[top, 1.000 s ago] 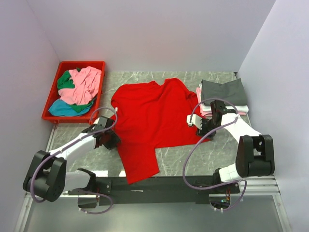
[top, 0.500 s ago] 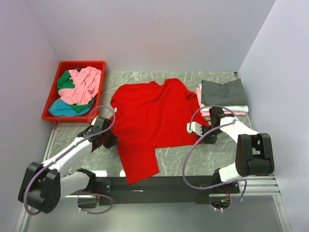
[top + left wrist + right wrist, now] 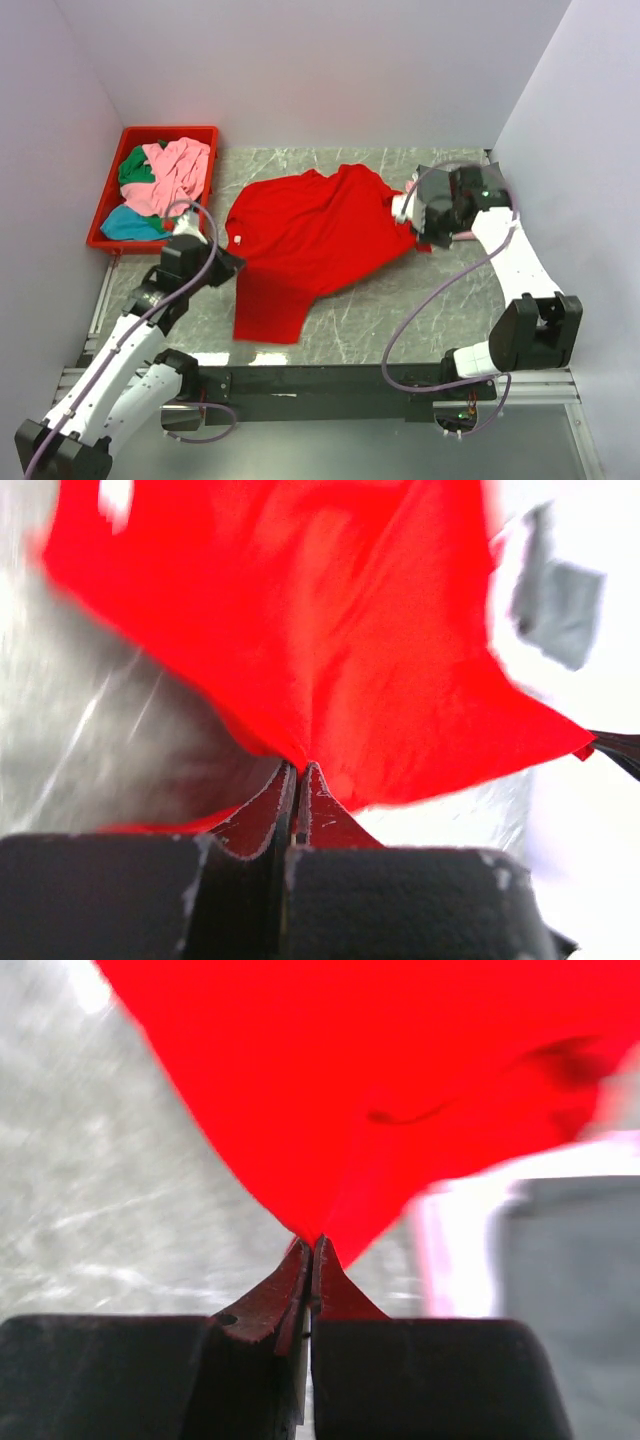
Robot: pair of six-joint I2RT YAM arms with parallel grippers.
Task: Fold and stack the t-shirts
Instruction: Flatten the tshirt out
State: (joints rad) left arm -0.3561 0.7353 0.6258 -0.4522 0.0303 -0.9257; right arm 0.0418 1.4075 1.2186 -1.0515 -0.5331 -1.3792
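A large red t-shirt [image 3: 310, 235] hangs stretched between both grippers above the marble table [image 3: 370, 310]. My left gripper [image 3: 222, 262] is shut on its left edge; the wrist view shows the cloth [image 3: 330, 650] pinched at the fingertips [image 3: 297, 770]. At the right, my other gripper [image 3: 415, 222] is shut on the shirt's right edge, with red cloth [image 3: 370, 1080] fanning out from the pinch [image 3: 312, 1243]. One part of the shirt [image 3: 268, 310] droops to the table. Pink, green and teal t-shirts [image 3: 160, 185] lie in the bin. A folded stack with a dark grey tee on top [image 3: 490, 195] sits at the right.
The red plastic bin [image 3: 110, 215] stands at the back left. The folded stack lies just behind the right gripper. White walls close in the table on three sides. The arms' base rail [image 3: 330, 380] runs along the near edge.
Both grippers closed on the red shirt's side edges and lifted it. The shirt rose off the table and shifted back; the right gripper moved toward the stack, the left arm swung up.
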